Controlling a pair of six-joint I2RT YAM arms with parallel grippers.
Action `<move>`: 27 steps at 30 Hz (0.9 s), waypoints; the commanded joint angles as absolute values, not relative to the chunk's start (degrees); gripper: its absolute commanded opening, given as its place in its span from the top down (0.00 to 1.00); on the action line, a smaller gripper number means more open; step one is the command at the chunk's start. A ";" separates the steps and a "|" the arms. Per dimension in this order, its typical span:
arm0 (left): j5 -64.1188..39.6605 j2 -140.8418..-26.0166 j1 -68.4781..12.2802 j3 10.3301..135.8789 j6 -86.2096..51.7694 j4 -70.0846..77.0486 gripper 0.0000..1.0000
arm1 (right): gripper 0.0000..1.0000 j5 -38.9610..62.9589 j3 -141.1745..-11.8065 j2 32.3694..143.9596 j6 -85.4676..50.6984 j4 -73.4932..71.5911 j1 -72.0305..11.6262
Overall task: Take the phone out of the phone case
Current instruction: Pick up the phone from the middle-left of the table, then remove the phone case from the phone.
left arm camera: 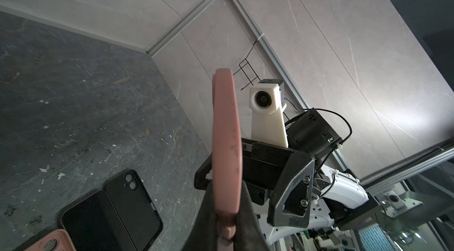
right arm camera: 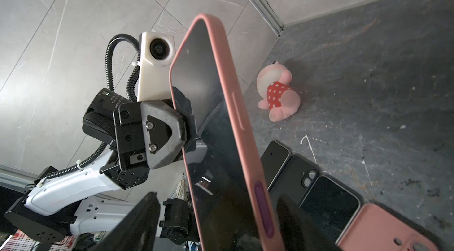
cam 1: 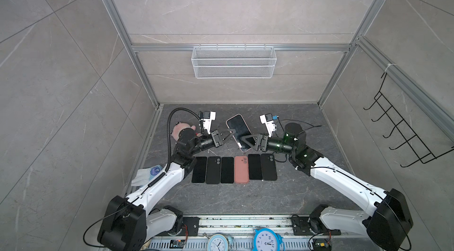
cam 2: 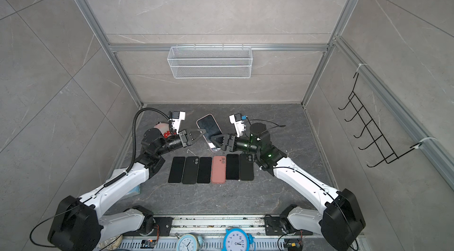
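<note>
Left end effector (cam 1: 232, 132) is pinched shut on one long edge of the pink phone case (left arm camera: 226, 127), holding it tilted and clear of the counter (cam 1: 245, 195) below. I judge this an anchor, so the case cannot travel with the handset. Right end effector (cam 1: 242, 140) stands wide, its fingers straddling the opposite edge without gripping. The phone (cam 1: 239, 128) appears seated in the case between the two.

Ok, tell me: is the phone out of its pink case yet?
No; in the right wrist view the pink case wraps the whole visible edge of the phone.
</note>
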State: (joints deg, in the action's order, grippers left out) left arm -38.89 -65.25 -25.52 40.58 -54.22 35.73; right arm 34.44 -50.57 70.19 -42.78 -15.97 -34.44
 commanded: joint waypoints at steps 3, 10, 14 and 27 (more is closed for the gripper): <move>-29.86 -59.55 -25.65 39.52 -52.79 36.39 1.00 | 0.18 35.49 -48.70 68.21 -45.51 -23.02 -34.67; -21.50 -56.25 -25.94 35.19 -58.89 47.35 1.00 | 0.16 34.22 -41.97 66.76 -53.58 -35.81 -35.00; -16.73 -55.86 -26.54 32.91 -63.27 55.67 1.00 | 0.18 32.45 -39.03 66.41 -56.62 -41.80 -36.55; -10.28 -57.72 -31.59 31.73 -66.58 64.29 1.00 | 0.42 31.63 -40.71 72.98 -57.99 -48.45 -42.39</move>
